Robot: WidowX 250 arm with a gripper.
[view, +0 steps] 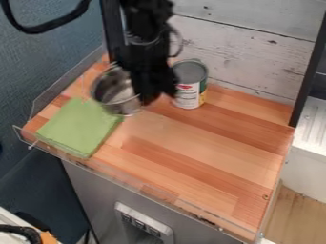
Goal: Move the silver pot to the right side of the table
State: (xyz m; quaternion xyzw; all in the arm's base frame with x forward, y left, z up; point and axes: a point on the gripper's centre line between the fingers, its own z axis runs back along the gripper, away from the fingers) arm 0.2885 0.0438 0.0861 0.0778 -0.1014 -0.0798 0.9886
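Pot point(113, 96) between cloth point(79, 126) and can point(189, 90), near left edge; tabletop point(204, 152) extends rightward.

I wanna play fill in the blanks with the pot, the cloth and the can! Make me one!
The cloth on the table is coloured ____.
The pot is coloured ____.
In the picture, the can is on the ____ side of the pot.
The robot arm is coloured ____.

Missing words: green; silver; right; black.
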